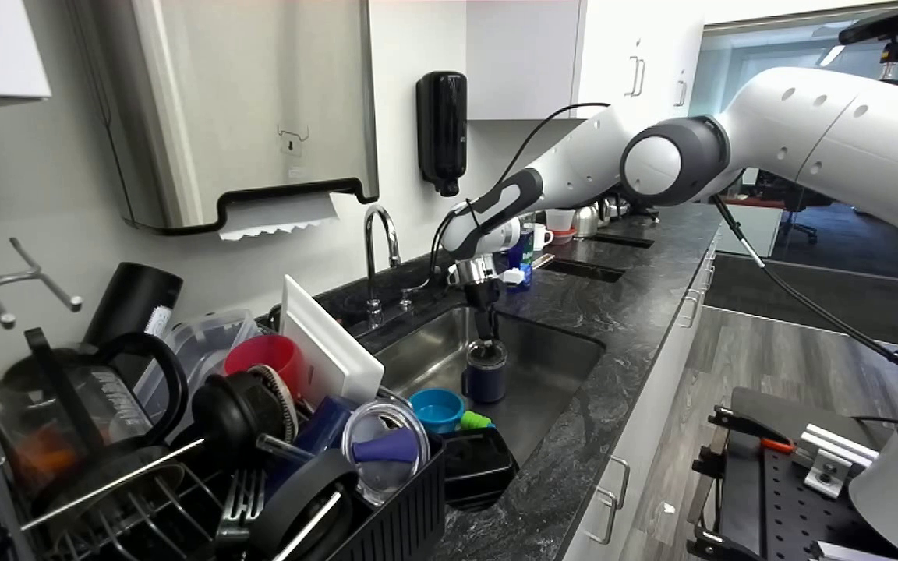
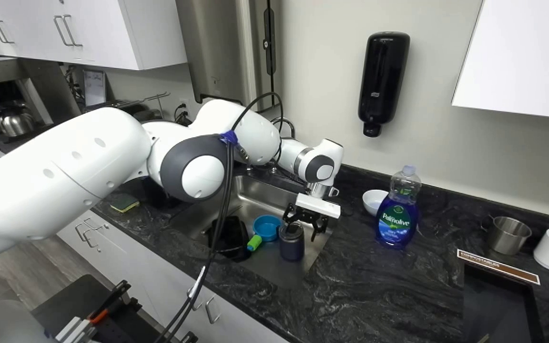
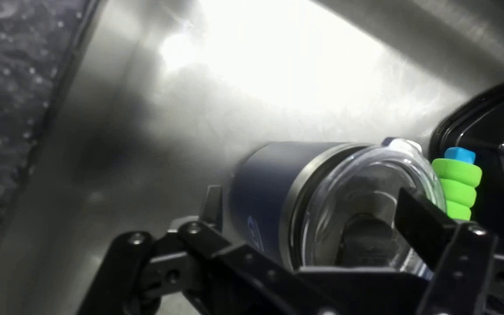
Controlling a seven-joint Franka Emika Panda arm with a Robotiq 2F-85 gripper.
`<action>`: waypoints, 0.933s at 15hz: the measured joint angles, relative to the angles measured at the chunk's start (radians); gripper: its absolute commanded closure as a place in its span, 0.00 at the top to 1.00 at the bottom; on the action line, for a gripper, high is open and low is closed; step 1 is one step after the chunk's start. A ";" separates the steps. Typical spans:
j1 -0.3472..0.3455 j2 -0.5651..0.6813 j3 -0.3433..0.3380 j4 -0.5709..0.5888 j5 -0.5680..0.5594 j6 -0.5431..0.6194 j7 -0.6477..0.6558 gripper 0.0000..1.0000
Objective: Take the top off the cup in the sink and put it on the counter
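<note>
The dark navy cup [image 1: 486, 384] stands upright in the steel sink [image 1: 554, 358]; it also shows in an exterior view [image 2: 292, 247] and the wrist view [image 3: 265, 188]. The clear round top [image 3: 365, 175] with a dark centre sits on the cup's rim; it also shows in an exterior view [image 2: 291, 230]. My gripper [image 3: 311, 194] is open, pointing down just above the cup, with the fingers wide apart. In the wrist view one fingertip is beside the cup's body and the other overlaps the top; contact cannot be told. The dark stone counter [image 2: 374, 281] surrounds the sink.
A blue bowl [image 2: 267, 227], a green handle [image 2: 254, 243] and a black container [image 2: 231, 236] lie in the sink beside the cup. A loaded dish rack [image 1: 410, 499], the tap [image 1: 371, 265], a blue soap bottle [image 2: 397, 214] and a white bowl [image 2: 373, 200] stand around it.
</note>
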 measured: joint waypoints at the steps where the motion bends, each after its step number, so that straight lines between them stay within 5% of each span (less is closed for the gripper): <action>1: 0.000 -0.001 0.000 0.004 0.000 0.004 -0.004 1.00; 3: 0.000 -0.003 0.001 0.014 0.000 0.009 -0.008 0.96; 4: 0.000 -0.004 0.001 0.019 0.001 0.011 -0.010 0.72; 6: 0.000 -0.004 0.001 0.029 0.001 0.012 -0.011 0.71; 14: 0.000 -0.011 0.006 0.036 0.004 0.012 -0.014 0.15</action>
